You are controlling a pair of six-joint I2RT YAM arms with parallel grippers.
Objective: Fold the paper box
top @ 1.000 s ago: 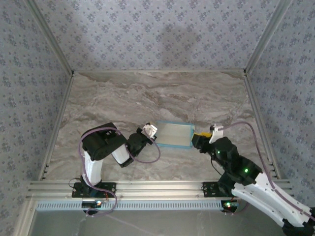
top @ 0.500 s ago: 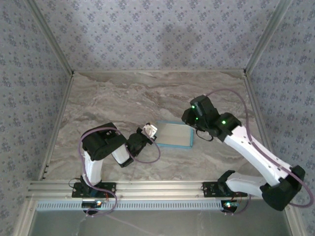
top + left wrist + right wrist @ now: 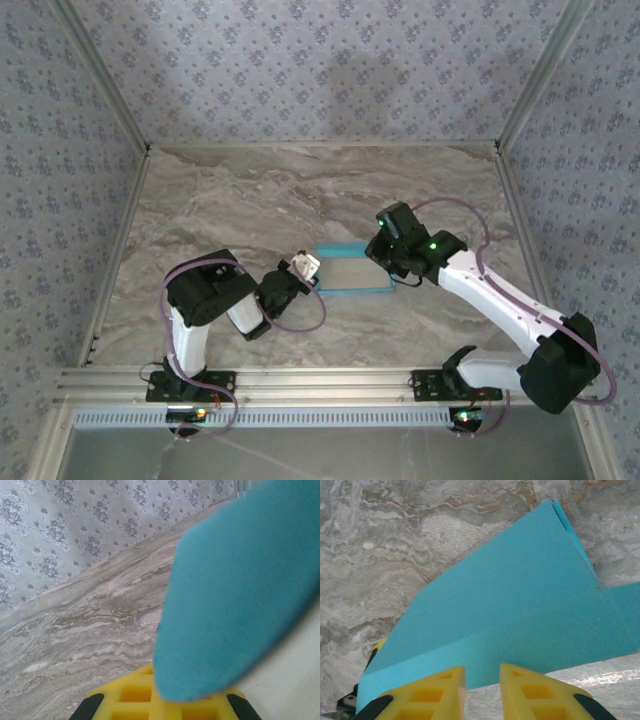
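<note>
The paper box (image 3: pixel 350 272) lies in the middle of the table, pale beige inside with light blue edges. My left gripper (image 3: pixel 306 268) is at the box's left end, shut on a blue flap (image 3: pixel 240 590) that looms blurred between its yellow fingers (image 3: pixel 125 695). My right gripper (image 3: pixel 380 254) hangs over the box's far right corner. In the right wrist view its jaws (image 3: pixel 482 677) stand a little apart with the edge of the box's blue flap between their tips.
The marble table (image 3: pixel 300 190) is walled by patterned panels at the back and sides. An aluminium rail (image 3: pixel 320 380) carrying both arm bases runs along the near edge. Open tabletop lies behind and in front of the box.
My right arm has swung from the near right of the box up and over to its far right corner, and its jaws have narrowed. The left gripper has kept its hold.
</note>
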